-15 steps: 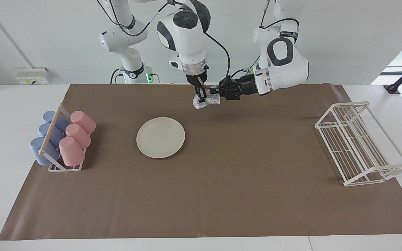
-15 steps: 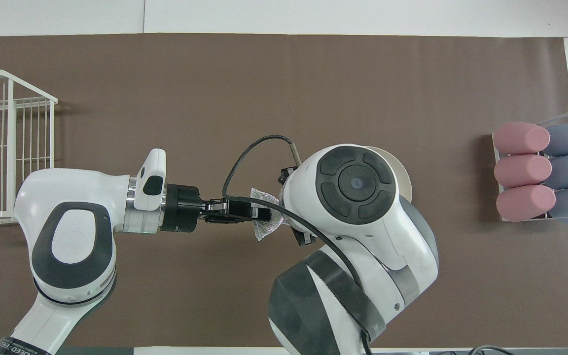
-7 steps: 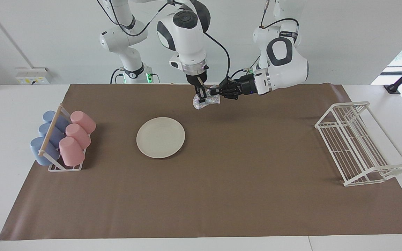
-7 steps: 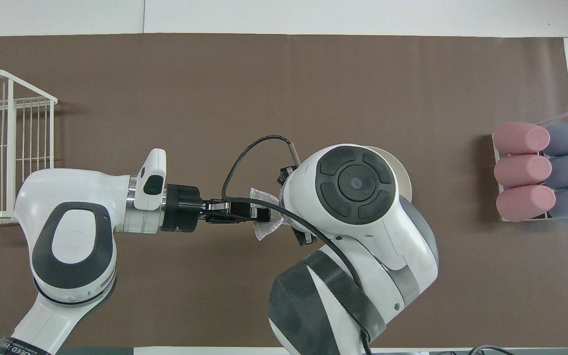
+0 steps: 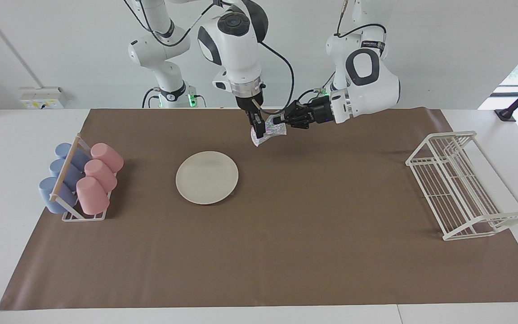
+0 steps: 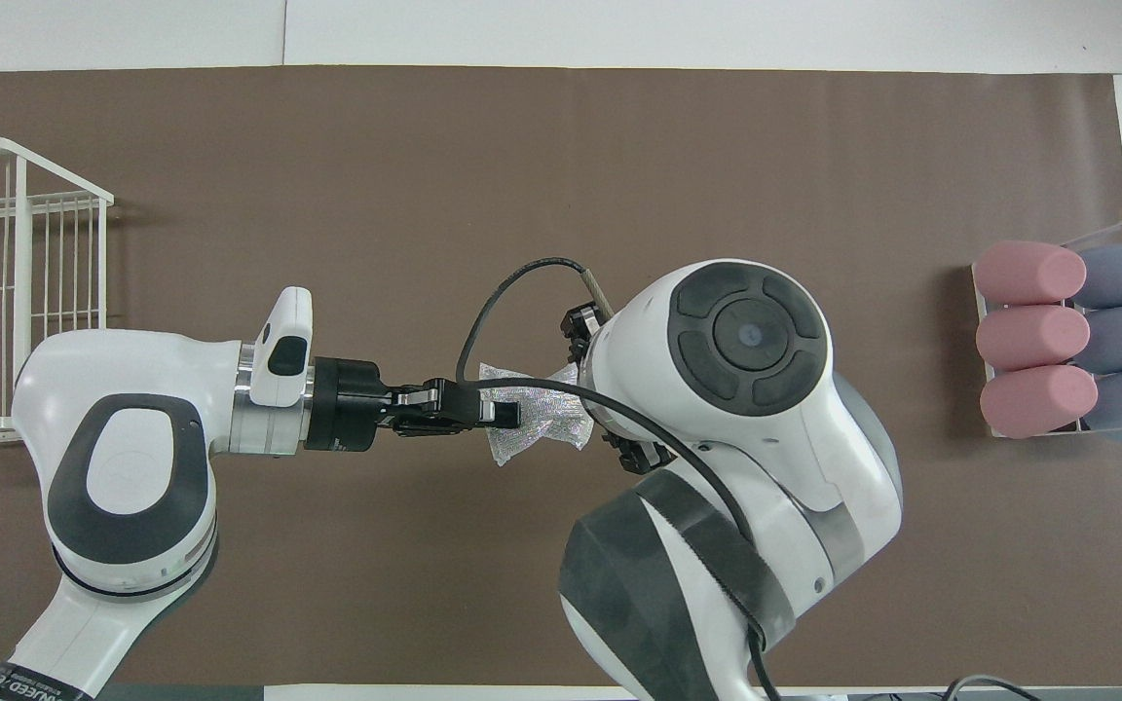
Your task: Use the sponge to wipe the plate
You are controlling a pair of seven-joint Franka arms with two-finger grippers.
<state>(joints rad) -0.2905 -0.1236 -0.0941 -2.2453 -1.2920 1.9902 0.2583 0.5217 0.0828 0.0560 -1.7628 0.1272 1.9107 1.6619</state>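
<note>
A: In the facing view, what is changing?

B: A handover is taking place at the upper middle of the frame. The left tool (image 5: 278, 120) is clamping narrow on the sponge (image 5: 270, 132), which is hanging in the air above the brown mat (image 5: 286, 234). The right tool (image 5: 257, 129) is pointing down against the sponge's other edge; a second ago it was pinching the wad, and now I cannot tell from here whether it is gripping or letting go. The sponge is sitting at about the same height in the frame as before. The plate (image 5: 207, 177) is lying untouched on the surface, left of centre, beside the cup rack (image 5: 81, 180).

A: And the overhead view?

B: The left tool (image 6: 507, 414) is holding the sponge (image 6: 534, 428) at frame centre. The right arm's wrist is sitting farther toward the upper right than before, uncovering more of the wad and hiding the plate. I judge that wiping is not starting yet.
</note>
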